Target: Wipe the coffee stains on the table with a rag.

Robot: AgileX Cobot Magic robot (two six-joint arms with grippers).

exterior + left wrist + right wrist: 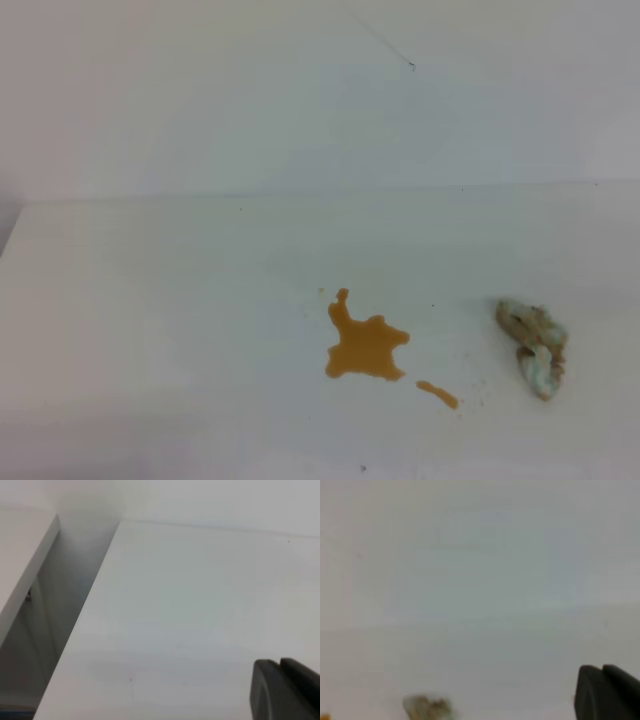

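Right wrist view: rag [427, 706] low left, well apart from shut right claw [606, 695].

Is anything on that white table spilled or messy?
Yes. An orange-brown lobed splotch with a small streak beside it sits on the white table. To its right lies a crumpled whitish-green rag, already blotched brown.

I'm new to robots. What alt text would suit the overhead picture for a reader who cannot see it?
An orange-brown coffee stain with a small streak beside it lies on a plain white table. To its right, apart from it, sits a crumpled whitish rag with brown blotches. No robot arm or hand appears in this view.
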